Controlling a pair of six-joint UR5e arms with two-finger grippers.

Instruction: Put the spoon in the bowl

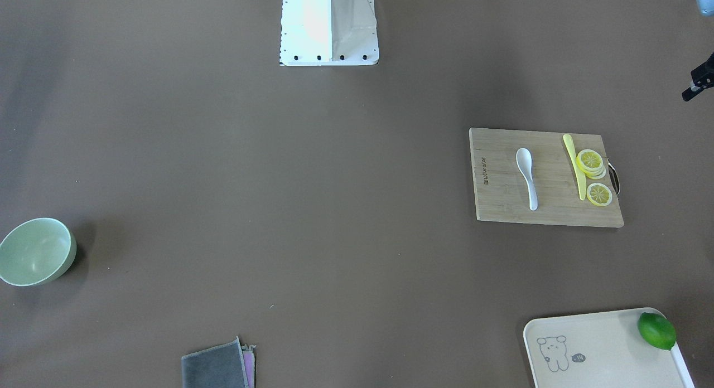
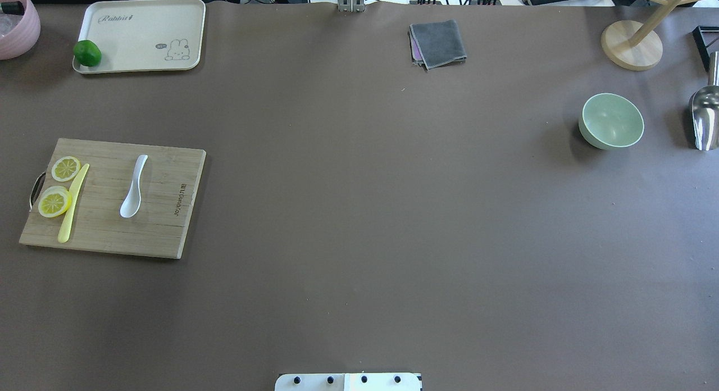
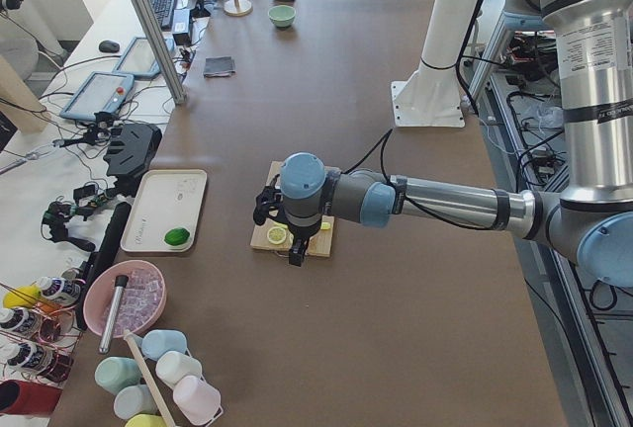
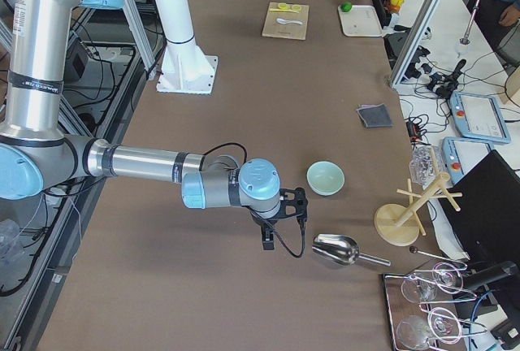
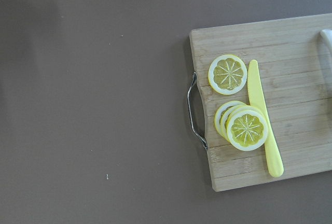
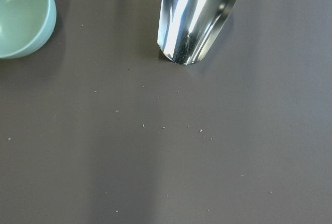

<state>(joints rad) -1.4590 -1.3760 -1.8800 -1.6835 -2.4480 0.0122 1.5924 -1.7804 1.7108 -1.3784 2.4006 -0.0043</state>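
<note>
EDITOR: What's the count on the desk (image 2: 359,239)?

PHOTOGRAPHER: One white spoon (image 2: 133,187), one green bowl (image 2: 611,121), one pink bowl (image 2: 22,34). One cutting board (image 2: 163,211), one yellow knife (image 2: 73,203), one lime (image 2: 87,53), one tray (image 2: 140,26), one steel scoop (image 2: 705,118), one wooden stand (image 2: 632,45), one folded cloth pile (image 2: 439,42).

EDITOR: Lemon slices?

PHOTOGRAPHER: One lone slice (image 5: 227,73), plus a stack (image 5: 244,127) showing three. Four visible.

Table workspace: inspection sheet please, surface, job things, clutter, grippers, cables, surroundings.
Surface: brown table, lightly speckled.
Job's things: glossy white soup spoon on wooden cutting board; pale mint-green round bowl, empty, far across.
Clutter: yellow plastic knife, lemon slices, green lime on cream tray, grey folded cloth, steel scoop.
Grippers: left gripper above board, right gripper near bowl; state unclear.
Cables: black cable loops at each wrist.
Surroundings: wooden mug tree, cluttered benches.
</note>
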